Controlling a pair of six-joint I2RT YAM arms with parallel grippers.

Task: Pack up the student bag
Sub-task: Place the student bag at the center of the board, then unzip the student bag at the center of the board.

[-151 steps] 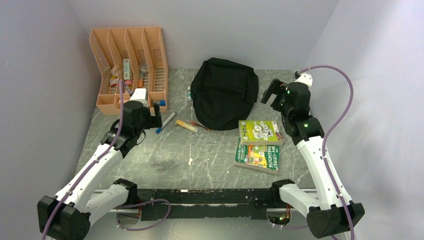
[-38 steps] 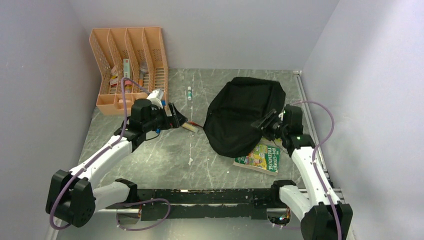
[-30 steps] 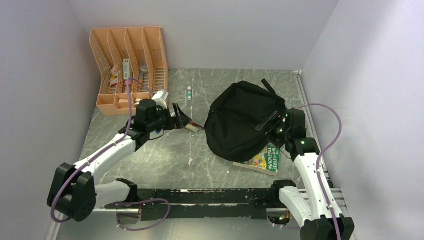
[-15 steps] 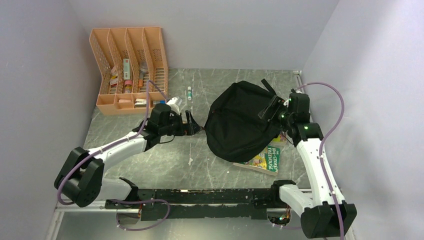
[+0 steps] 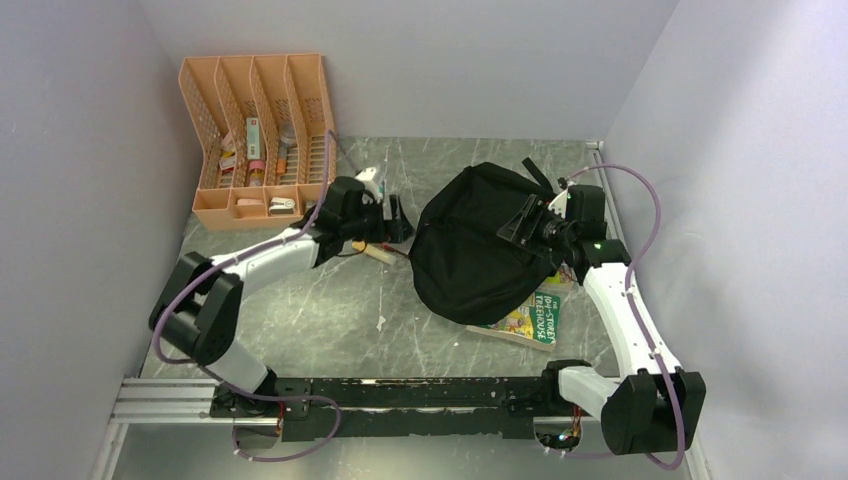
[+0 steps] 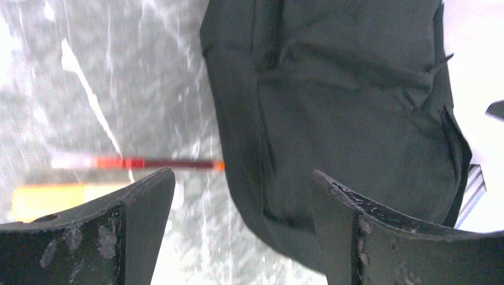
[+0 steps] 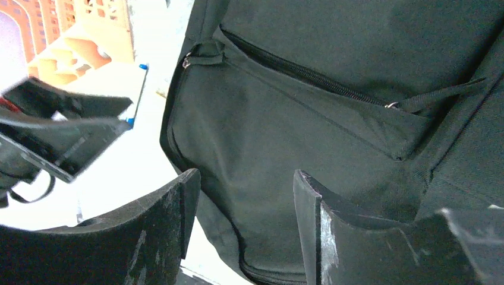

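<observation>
1. Left gripper [image 5: 396, 218] [image 6: 241, 178]: I saw its jaws standing wide apart with nothing between them. It was low over the table [image 5: 330, 310], pointing at the left side of the student bag.

2. Right gripper [image 5: 522, 222] [image 7: 245, 175]: its jaws were parted too, and I saw no fabric pinched between them. It hung at the bag's upper right side, facing a zipped front pocket [image 7: 309, 113].

3. Student bag [image 5: 475, 250] [image 6: 345, 107] [image 7: 297, 136]: black, soft and rounded. It lay right of the table's centre, between the two grippers. The pocket zipper [image 7: 297, 68] was closed along the length I could see. I could not tell whether the main compartment was open.

4. Red pencil [image 6: 154, 162]: it lay flat on the table, one end touching or just under the bag's left edge.

5. Yellow marker [image 5: 375, 254] [image 6: 53, 199]: it lay flat beside the pencil, just below the left gripper.

6. Green book [image 5: 525, 315]: it lay on the table in front of the bag, its far end covered by the bag.

7. Orange desk organiser [image 5: 260, 130]: it stood in the far left corner, well apart from the bag, with small items in its slots.
</observation>
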